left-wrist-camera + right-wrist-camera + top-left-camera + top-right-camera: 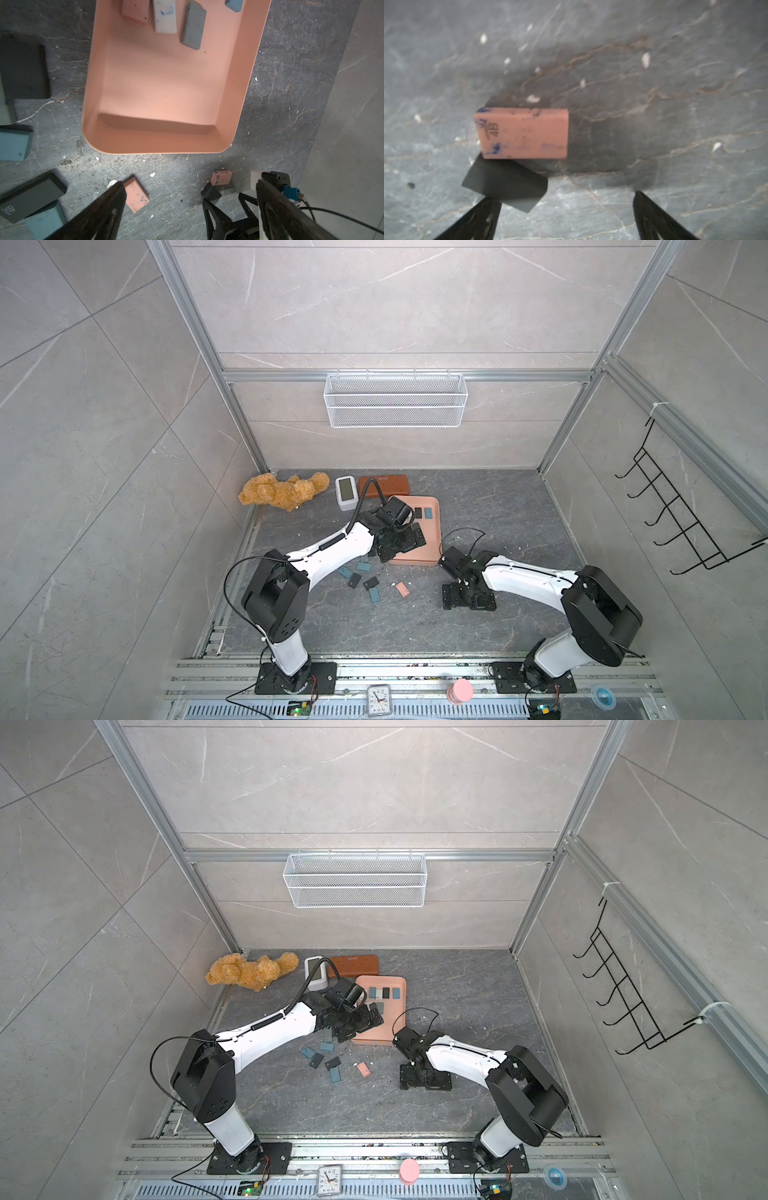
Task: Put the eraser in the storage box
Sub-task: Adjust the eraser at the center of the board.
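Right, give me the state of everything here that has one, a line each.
storage box, upright on the table, holding several erasers.
grey eraser, flat inside the storage box.
pink eraser, flat on the table, outside the box.
black eraser, on the table, right by the pink eraser.
left claw, open, empty, near the storage box.
right claw, open, empty, near the pink eraser.
wire basket, hanging, looks empty.
teddy bear, lying on the table.

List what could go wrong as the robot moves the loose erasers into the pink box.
1. The pink eraser touches a black eraser, so the open right hand may knock or grab both.
2. The left hand hangs at the box; the two hands could collide there.
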You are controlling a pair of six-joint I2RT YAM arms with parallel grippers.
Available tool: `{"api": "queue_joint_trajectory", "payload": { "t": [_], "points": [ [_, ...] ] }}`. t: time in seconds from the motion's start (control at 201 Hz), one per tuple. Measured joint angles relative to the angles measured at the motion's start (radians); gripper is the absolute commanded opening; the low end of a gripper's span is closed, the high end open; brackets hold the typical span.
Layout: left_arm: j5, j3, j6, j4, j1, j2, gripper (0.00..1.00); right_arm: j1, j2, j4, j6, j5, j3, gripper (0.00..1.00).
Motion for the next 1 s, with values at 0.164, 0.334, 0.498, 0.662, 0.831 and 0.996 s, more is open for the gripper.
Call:
{"api": "queue_joint_trajectory", "payload": {
  "t": [0.164,0.334,0.498,0.662,0.831,0.996],
  "points": [
    [0.0,0.0,0.0,-0.004,-0.003,-0.005,0.99,-0.083,-0.005,0.033,-0.031,-0.026,-0.01,0.95],
    [0.0,0.0,0.0,-0.007,-0.01,-0.005,0.99,-0.122,-0.003,0.059,-0.074,-0.037,-0.01,0.92],
    [0.0,0.0,0.0,-0.007,-0.017,-0.005,0.99,-0.127,0.022,0.061,-0.109,-0.048,0.016,0.91],
    [-0.001,-0.008,0.0,-0.008,-0.019,-0.022,0.99,-0.128,0.05,0.078,-0.115,-0.081,0.051,0.9],
    [-0.007,-0.029,0.0,-0.012,-0.019,-0.059,0.99,-0.127,0.05,0.097,-0.098,-0.109,0.053,0.9],
    [-0.009,-0.048,-0.001,-0.016,-0.019,-0.074,0.99,-0.1,0.047,0.127,-0.064,-0.145,0.055,0.89]
  ]
}}
